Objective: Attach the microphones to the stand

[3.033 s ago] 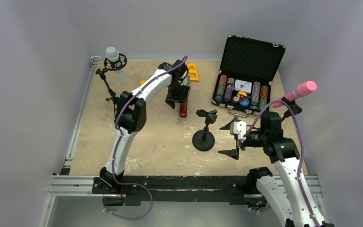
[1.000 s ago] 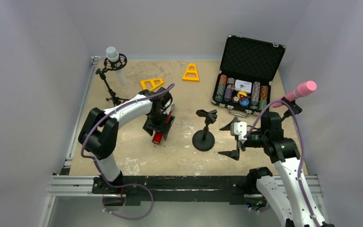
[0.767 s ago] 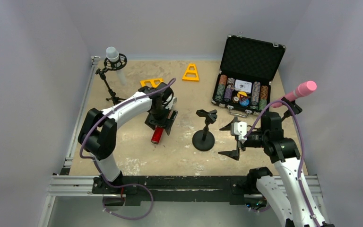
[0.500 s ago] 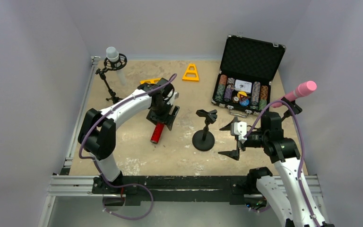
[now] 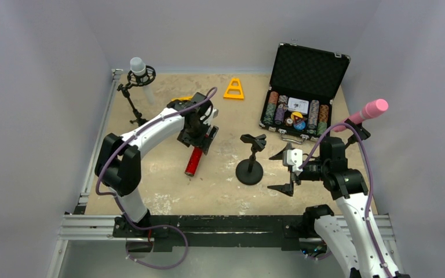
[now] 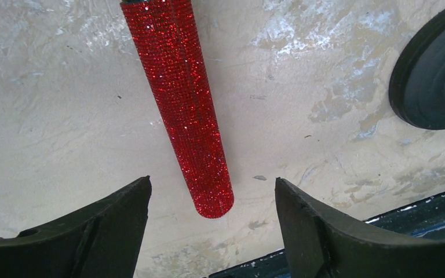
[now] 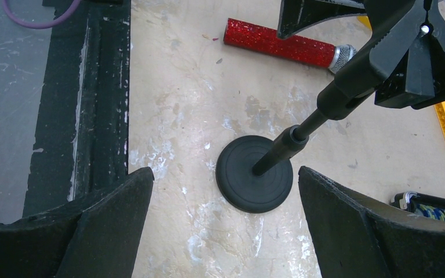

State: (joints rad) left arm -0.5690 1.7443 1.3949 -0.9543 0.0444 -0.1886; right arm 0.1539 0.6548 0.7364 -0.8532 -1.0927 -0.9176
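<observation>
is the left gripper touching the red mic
Apart. Left wrist view: the left gripper straddles the end of the red microphone with bare table showing on both sides.

Soft, even light from above fills all my views with hardly a shadow; the red glitter microphone [image 6: 185, 104] sparkles crisp, while the fingers [image 6: 64, 243] of my left pincer [image 6: 211, 188] loom dark and slightly soft along the bottom of the frame.
</observation>
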